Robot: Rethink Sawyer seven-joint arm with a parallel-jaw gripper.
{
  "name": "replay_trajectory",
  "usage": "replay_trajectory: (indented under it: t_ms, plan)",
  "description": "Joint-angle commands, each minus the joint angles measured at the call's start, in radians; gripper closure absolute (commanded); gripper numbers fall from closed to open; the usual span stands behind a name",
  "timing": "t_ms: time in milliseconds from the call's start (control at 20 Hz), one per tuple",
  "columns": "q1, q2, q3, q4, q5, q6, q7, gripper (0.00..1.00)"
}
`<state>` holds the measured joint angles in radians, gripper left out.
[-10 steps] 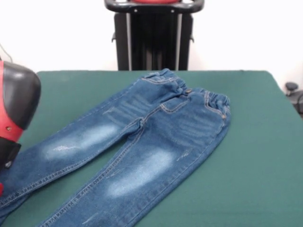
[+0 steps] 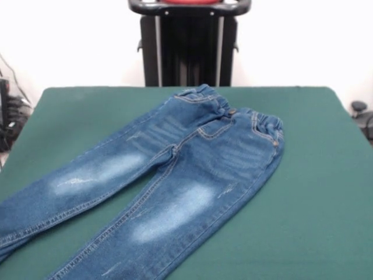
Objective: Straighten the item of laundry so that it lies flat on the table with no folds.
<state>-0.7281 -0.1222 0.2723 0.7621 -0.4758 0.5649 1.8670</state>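
The item of laundry (image 2: pixel 175 175) is a small pair of blue denim jeans with pale faded thigh patches and an elastic waistband. In the front view it lies spread on the dark green table (image 2: pixel 315 192), waistband toward the far right and both legs running to the near left, one past the picture's left edge, the other past its lower edge. The legs lie apart and look smooth; their hems are out of view. No arm or gripper shows.
A black pedestal frame (image 2: pixel 189 46) stands behind the table's far edge. Dark cables and equipment (image 2: pixel 9 116) sit off the table's left side, and a small dark object (image 2: pixel 361 114) lies off its right side.
The red and black arm that filled the left edge half a second ago has left the picture. The jeans lie as they did.
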Motion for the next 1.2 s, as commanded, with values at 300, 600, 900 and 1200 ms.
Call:
replay_trajectory:
  t_ms: [300,600,900,1200]
  plan:
    - [0.017,-0.041,0.131,0.096,0.021,0.219,-0.36,0.0]
    - [0.017,-0.055,0.124,0.12,0.025,0.197,-0.34,0.0]
    - [0.018,-0.059,0.116,0.133,0.031,0.217,-0.322,0.0]
    - [0.021,-0.055,0.097,0.152,0.044,0.236,-0.276,0.0]
